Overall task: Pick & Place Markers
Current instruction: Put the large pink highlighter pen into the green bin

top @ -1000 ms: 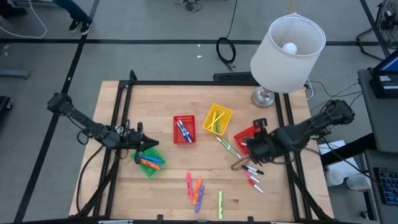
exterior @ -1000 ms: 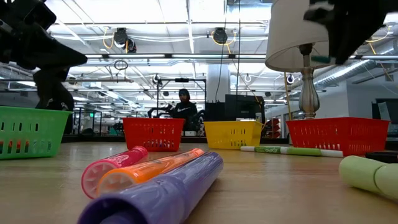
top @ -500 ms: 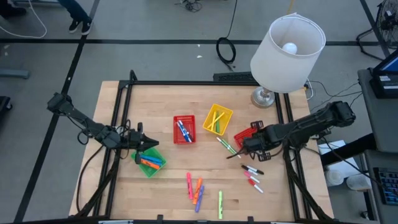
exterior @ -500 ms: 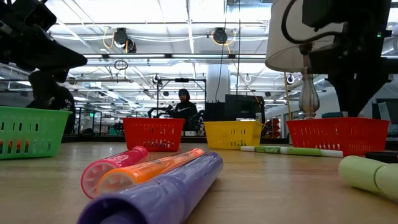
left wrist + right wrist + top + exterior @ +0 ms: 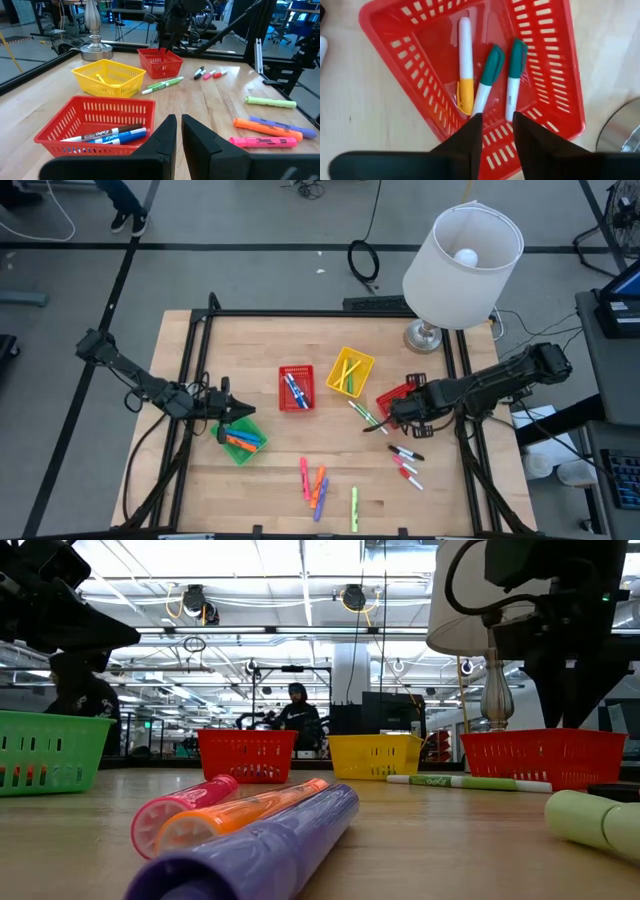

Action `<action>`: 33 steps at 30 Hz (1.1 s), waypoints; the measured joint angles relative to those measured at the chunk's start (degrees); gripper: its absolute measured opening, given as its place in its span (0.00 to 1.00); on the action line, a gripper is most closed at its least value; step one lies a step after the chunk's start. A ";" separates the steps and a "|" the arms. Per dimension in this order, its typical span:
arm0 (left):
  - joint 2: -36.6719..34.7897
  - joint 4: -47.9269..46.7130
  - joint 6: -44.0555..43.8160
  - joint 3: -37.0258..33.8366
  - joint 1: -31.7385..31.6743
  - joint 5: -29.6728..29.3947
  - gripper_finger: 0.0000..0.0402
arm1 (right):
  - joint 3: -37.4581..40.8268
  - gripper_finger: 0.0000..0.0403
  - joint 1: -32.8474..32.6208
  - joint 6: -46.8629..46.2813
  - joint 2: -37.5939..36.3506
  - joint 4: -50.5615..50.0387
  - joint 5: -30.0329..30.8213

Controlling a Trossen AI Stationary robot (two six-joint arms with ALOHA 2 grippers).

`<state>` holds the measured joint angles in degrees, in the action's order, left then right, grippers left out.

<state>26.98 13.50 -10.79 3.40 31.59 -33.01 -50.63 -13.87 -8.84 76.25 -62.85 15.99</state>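
Observation:
My right gripper (image 5: 497,117) hangs open, pointing down, over the right-hand red basket (image 5: 547,75), with nothing between its fingers. In that basket lie an orange-capped marker (image 5: 465,65) and two green-capped markers (image 5: 512,75). Loose markers lie on the table: two green ones (image 5: 368,417), red and black ones (image 5: 405,463), pink, orange and purple ones (image 5: 315,483), and a light-green one (image 5: 354,508). My left gripper (image 5: 179,120) is shut, empty, and held level above the far edge of the green basket (image 5: 241,440).
A middle red basket (image 5: 295,387) holds blue markers, and a yellow basket (image 5: 349,371) holds yellow ones. Orange and blue markers lie in the green basket. A lamp (image 5: 460,255) stands at the far right, its base (image 5: 424,336) just behind the right-hand red basket.
My right gripper has moved down over the right-hand red basket, and has kept still there for the last half second.

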 joint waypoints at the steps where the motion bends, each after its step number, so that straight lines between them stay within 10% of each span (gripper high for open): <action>1: 0.02 0.00 0.00 0.00 0.00 0.00 0.09 | -0.29 0.25 0.02 -0.46 0.00 -0.66 0.15; 11: 0.00 0.00 0.02 0.00 0.00 0.00 0.09 | -25.59 0.23 -4.14 -11.35 -0.21 -17.88 0.54; 20: 0.00 -0.02 -0.15 0.00 -0.02 0.00 0.09 | -52.05 0.11 -27.50 -4.51 -1.07 1.72 16.40; 27: 0.00 -0.03 -1.62 0.00 -0.01 0.03 0.09 | -51.79 0.03 -40.36 -4.14 -3.30 7.56 18.15; 33: 0.00 -0.02 -1.76 0.00 -0.02 0.04 0.09 | -33.42 0.01 -45.99 -9.01 -6.77 15.21 21.66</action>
<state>26.98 13.47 -12.54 3.40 31.57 -32.97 -84.05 -59.86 -17.84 69.48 -47.63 37.65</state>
